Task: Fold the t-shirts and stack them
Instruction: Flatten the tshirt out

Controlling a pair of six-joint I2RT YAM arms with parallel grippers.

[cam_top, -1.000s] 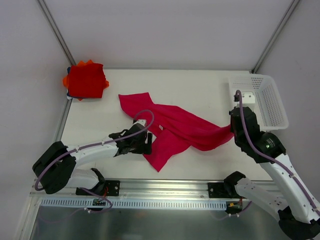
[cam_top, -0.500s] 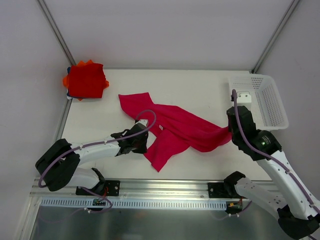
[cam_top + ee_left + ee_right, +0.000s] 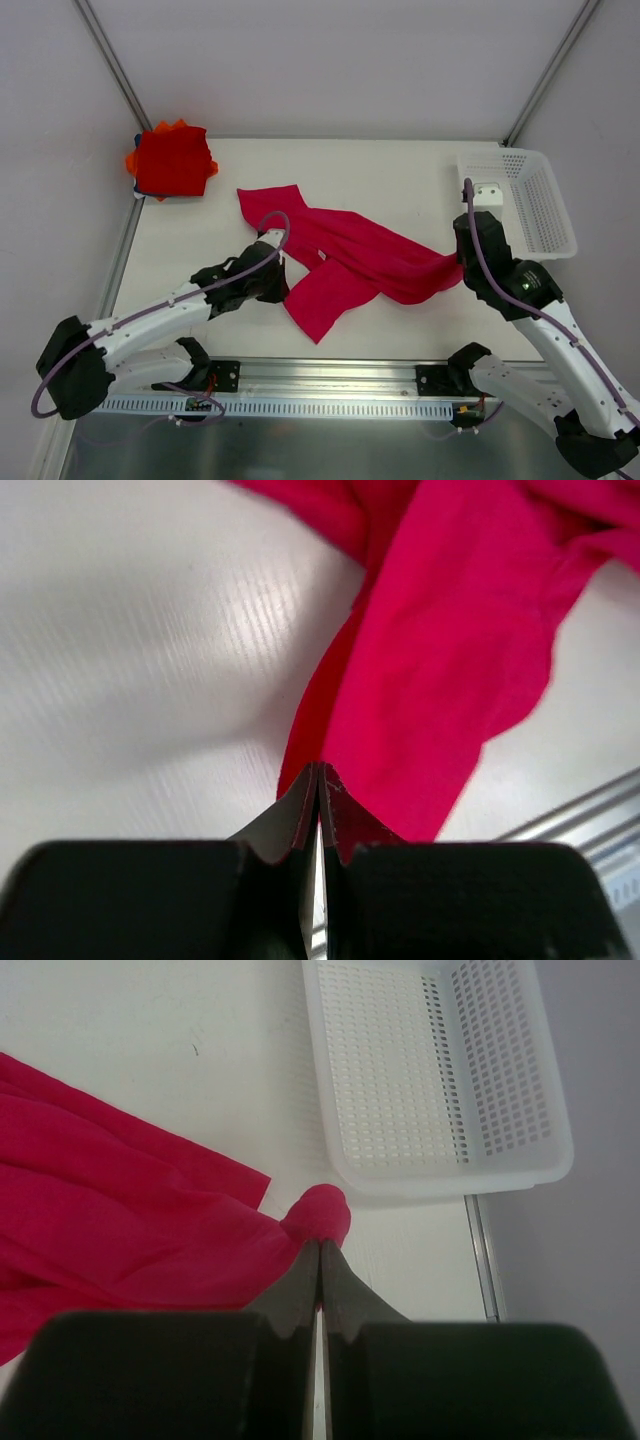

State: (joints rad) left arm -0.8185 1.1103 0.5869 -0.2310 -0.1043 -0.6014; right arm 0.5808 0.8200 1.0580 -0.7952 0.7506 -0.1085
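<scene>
A crimson-pink t-shirt (image 3: 350, 255) lies unfolded and rumpled across the middle of the table. My left gripper (image 3: 283, 277) sits at its left edge, shut with a fold of the cloth pinched at the fingertips; the left wrist view shows my left gripper (image 3: 320, 770) and the shirt (image 3: 440, 660) hanging away from the tips. My right gripper (image 3: 462, 258) is shut on the shirt's right end; the right wrist view shows my right gripper (image 3: 320, 1245) and a bunched knob of cloth (image 3: 325, 1215) just past the tips. A stack of folded t-shirts (image 3: 172, 160), red on top with orange and blue edges, rests at the back left corner.
A white perforated basket (image 3: 548, 232) stands at the back right, close behind the right gripper; its near rim (image 3: 440, 1175) shows in the right wrist view. A metal rail runs along the table's near edge. Grey walls enclose the table.
The left gripper has shut on the shirt's left edge and has risen a little, lifting the lower flap slightly. The right arm shifted a little, still gripping.
</scene>
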